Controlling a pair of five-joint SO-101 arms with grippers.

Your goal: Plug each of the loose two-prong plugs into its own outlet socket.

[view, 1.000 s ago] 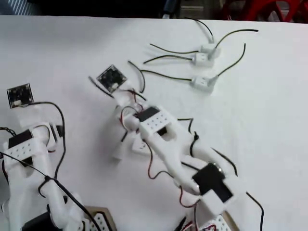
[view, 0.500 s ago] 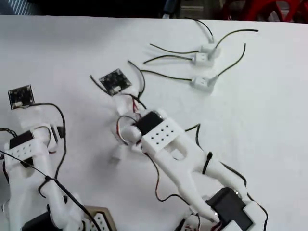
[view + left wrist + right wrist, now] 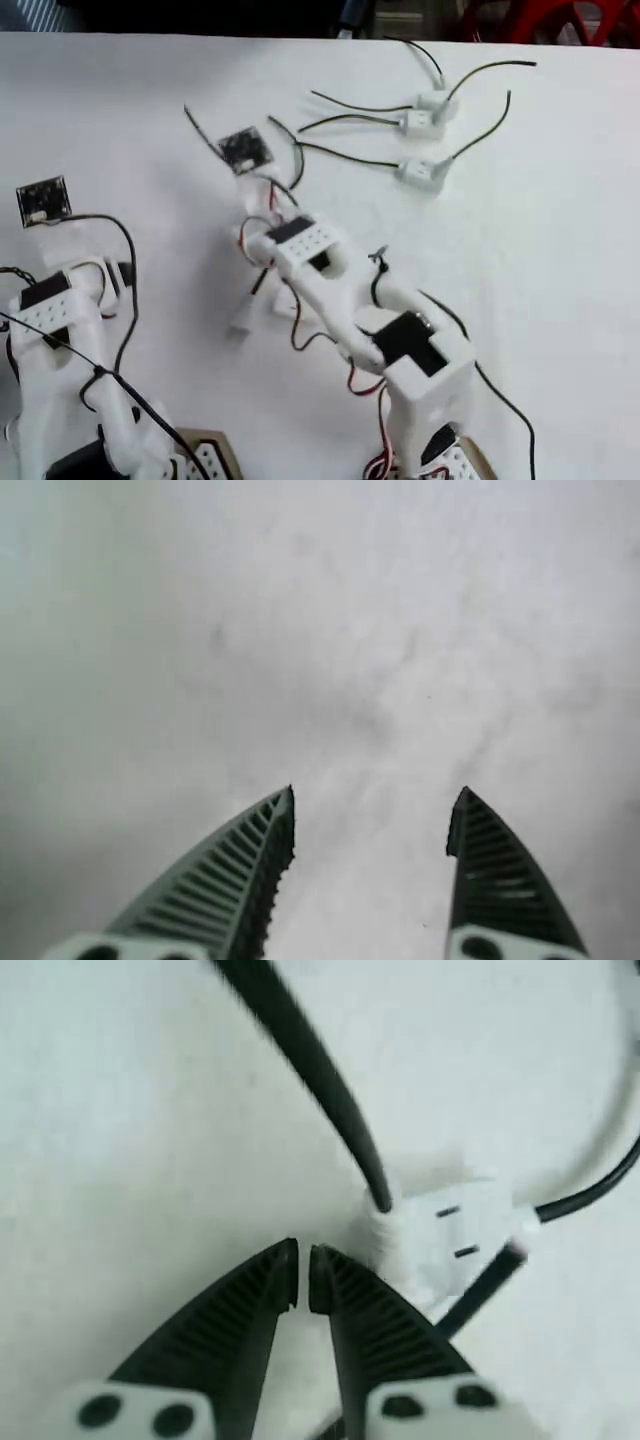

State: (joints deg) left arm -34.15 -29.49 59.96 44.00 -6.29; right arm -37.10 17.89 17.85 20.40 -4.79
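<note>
White outlet socket (image 3: 455, 1225) sits just beside my right gripper (image 3: 303, 1250), fingers clenched on nothing, left gripper (image 3: 376, 792) spread idle; nudging forward could shove it and snag its black cord (image 3: 300, 1070).

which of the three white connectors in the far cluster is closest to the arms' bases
The lone white connector, lying apart on the near side of the cluster. The other two connectors sit close together farther back.

Socket (image 3: 455, 1230) pt. hidden by R gripper (image 3: 303, 1260) (cable (image 3: 292, 1050) blurred).
</note>
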